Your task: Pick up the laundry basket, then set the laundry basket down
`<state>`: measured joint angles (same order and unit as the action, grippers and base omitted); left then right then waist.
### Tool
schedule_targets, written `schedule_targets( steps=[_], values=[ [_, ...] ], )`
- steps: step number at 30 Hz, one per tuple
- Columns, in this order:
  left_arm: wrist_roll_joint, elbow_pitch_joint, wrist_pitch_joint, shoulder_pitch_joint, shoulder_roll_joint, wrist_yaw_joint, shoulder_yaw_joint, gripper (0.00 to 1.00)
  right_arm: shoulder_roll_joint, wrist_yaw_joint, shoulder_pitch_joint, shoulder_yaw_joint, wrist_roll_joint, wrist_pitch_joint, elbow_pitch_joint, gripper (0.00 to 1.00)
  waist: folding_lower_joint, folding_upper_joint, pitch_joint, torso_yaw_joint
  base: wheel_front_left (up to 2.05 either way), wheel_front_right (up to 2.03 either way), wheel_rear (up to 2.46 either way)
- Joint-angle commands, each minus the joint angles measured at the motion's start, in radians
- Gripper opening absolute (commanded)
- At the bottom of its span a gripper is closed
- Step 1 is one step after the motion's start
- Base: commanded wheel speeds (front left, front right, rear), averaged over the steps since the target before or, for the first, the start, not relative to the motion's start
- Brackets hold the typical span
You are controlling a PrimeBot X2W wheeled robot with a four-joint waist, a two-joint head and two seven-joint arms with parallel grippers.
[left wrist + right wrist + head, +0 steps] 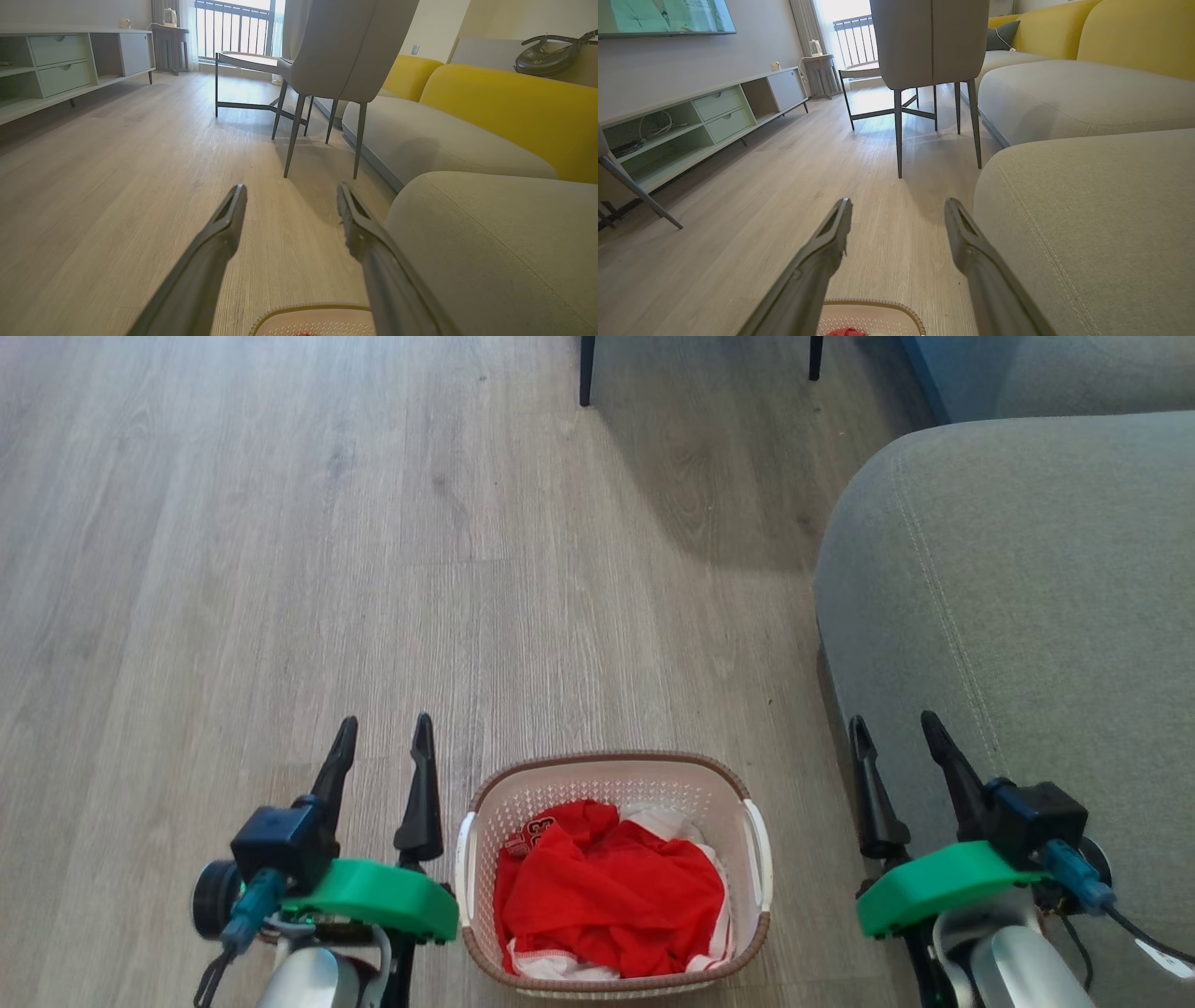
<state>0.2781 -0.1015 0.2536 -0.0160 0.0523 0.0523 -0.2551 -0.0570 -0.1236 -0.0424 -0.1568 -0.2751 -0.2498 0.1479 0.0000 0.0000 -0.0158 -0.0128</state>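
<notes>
Our left claw (386, 723) and right claw (892, 720) both stand open and hold nothing. The basket (607, 782) sits on the floor (280, 569) between them, just beside each. That fits either a basket waiting to be lifted or one already set down. The head view shows its handles (758, 859) and clothes (607, 896). The wrist views show its rim and a chair (345, 46) ahead.

Cream laundry basket (752, 807) upright on floor, red clothes inside.
</notes>
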Motion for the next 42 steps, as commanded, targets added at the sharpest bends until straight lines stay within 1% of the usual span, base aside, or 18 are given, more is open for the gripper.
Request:
schedule_targets(
  steps=[1,3,4,7,42],
  values=[
    [0.007,0.028,0.008,-0.023,-0.002,-0.003,0.033,1.00,0.007,-0.007,-0.025,-0.021,-0.002,-0.012,-0.026,1.00,0.0000,0.0000,0.000,0.000,0.00,0.00,0.00],
    [0.014,0.026,0.008,-0.023,-0.002,-0.005,0.033,1.00,0.007,-0.007,-0.025,-0.021,-0.003,-0.012,-0.025,1.00,0.0000,0.0000,0.001,0.001,0.00,0.00,0.00],
    [0.011,-0.005,0.000,0.000,0.000,-0.001,0.000,0.00,0.000,0.000,0.000,0.000,0.000,0.000,0.001,0.00,0.0000,0.0000,0.001,0.001,0.00,0.00,0.00],
    [0.016,-0.047,-0.003,0.011,0.001,0.000,-0.001,0.00,0.000,0.000,0.014,-0.004,-0.004,0.002,0.039,0.00,0.0000,0.0000,0.001,0.001,0.00,0.00,0.00],
    [0.398,-0.075,-0.082,-0.017,0.019,-0.050,0.073,0.00,-0.017,-0.002,-0.007,0.045,-0.389,0.081,0.054,0.00,0.0000,0.0000,0.004,0.004,0.00,0.00,0.00]
  ],
)
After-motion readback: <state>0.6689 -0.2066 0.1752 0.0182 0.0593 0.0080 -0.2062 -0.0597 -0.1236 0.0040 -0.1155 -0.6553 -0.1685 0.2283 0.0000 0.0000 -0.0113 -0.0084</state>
